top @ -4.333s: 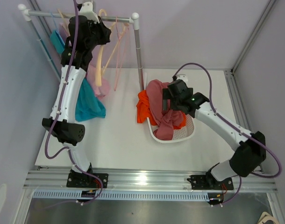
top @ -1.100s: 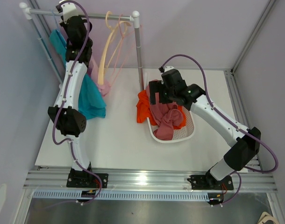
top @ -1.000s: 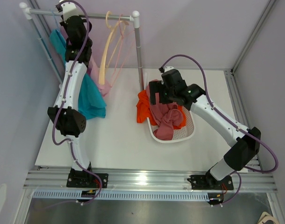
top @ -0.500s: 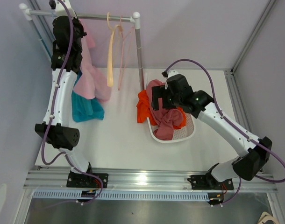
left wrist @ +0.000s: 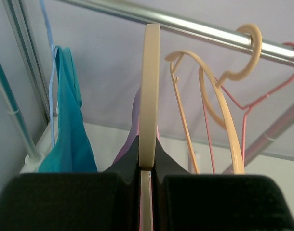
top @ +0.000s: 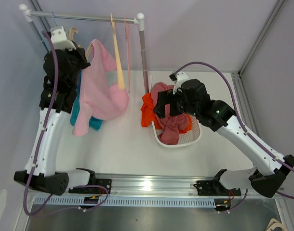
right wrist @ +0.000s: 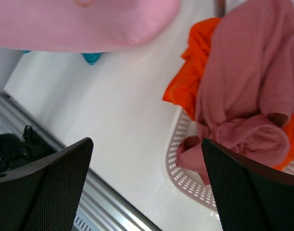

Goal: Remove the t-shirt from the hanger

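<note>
My left gripper (top: 83, 54) is shut on a cream hanger (top: 90, 48) that carries a pink t-shirt (top: 101, 91). It holds the hanger off the rail (top: 89, 18), in front of it and to the left. In the left wrist view the fingers pinch the hanger's neck (left wrist: 149, 96) at the gripper (left wrist: 148, 150). The shirt hangs in the air above the table. My right gripper (top: 160, 103) is open and empty, above the left rim of the basket. In the right wrist view the gripper (right wrist: 147, 144) faces the table, with the pink t-shirt's hem (right wrist: 89, 24) at the top.
A white basket (top: 185, 140) holds a maroon shirt (top: 171, 120) and an orange one (top: 148, 113). A teal shirt (top: 75, 113) hangs behind the pink one. Empty cream and pink hangers (top: 119, 62) hang on the rail next to its right post (top: 143, 53).
My left arm has lifted the hanger with the pink t-shirt off the rail and swung it toward the near left. My right arm has moved up and to the left, still open above the basket.
</note>
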{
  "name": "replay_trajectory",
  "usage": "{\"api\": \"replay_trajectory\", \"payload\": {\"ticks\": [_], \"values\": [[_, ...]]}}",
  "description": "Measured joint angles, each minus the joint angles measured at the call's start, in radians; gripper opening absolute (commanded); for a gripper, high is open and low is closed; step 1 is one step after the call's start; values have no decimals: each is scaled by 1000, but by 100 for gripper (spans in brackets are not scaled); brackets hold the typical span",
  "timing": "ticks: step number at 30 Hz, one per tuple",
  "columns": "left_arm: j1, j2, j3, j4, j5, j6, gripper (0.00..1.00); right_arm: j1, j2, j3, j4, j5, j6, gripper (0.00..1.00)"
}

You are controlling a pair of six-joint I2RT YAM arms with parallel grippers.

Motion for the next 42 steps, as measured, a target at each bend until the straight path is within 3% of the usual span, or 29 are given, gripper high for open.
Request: {"api": "replay_trajectory", "payload": {"ticks": [9, 16, 23, 32, 33, 34, 35, 36, 42], "values": [[-47, -204, -80, -117, 5, -106, 1, 119, -50, 0, 96, -237, -91, 100], [-159, -285, -140, -222, -226, -233, 1, 295, -6, -15, 249, -390, -119, 100], [-203, -256, -212, -253, -373, -307, 1, 413, 134, 14, 375, -386, -106, 100], [-278, -240, -239, -206, -481, -306, 1, 455, 329, 235, 410, -360, -88, 99], [-282, -241, -245, -195, -488, -304, 1, 460, 347, 257, 409, -355, -88, 94], [-284, -243, -253, -185, -494, -304, 1, 463, 362, 274, 409, -351, -87, 78], [-286, -246, -261, -177, -498, -304, 1, 467, 375, 287, 409, -346, -89, 23], [-288, -248, -266, -173, -504, -304, 1, 469, 386, 295, 409, -342, -91, 3], [-294, -224, -257, -149, -515, -233, 1, 482, 409, 326, 409, -298, -107, 0]]}}
